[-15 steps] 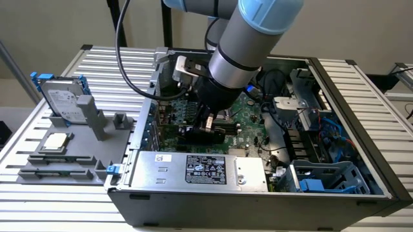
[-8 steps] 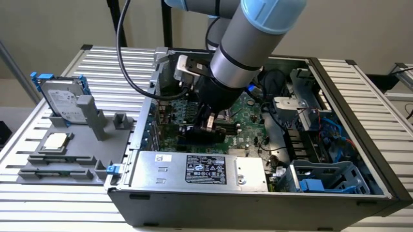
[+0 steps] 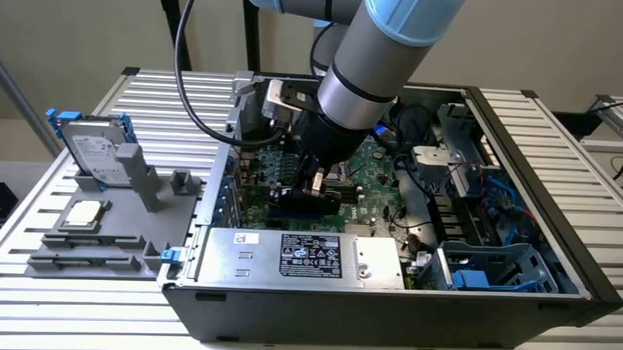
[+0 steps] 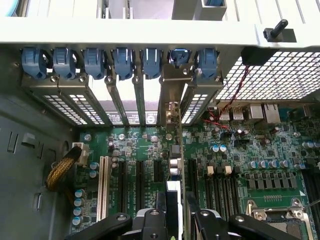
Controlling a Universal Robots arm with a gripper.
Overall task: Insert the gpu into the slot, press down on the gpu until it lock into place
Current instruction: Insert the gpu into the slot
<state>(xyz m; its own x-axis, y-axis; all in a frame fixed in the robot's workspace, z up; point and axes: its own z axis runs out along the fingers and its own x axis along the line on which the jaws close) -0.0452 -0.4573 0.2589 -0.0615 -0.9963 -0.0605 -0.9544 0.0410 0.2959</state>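
In the open case [image 3: 389, 317], the upright card [image 4: 178, 150] hides its slot; the gripper [image 4: 176, 221] clamps the card from above.

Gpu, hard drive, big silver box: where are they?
gpu [image 4: 172, 92]: wrist view, on its metal end bracket.
hard drive [image 3: 87, 146]: exterior view, on its labelled face.
big silver box [image 3: 244, 255]: exterior view, on its bare metal top.

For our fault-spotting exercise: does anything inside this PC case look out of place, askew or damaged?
Only one thing: among the blue clips along the rear of the case, the clip at the gpu bracket is turned differently from its neighbours, apparently unlatched. The gpu itself, held in the gripper, stands straight. No damage shows.
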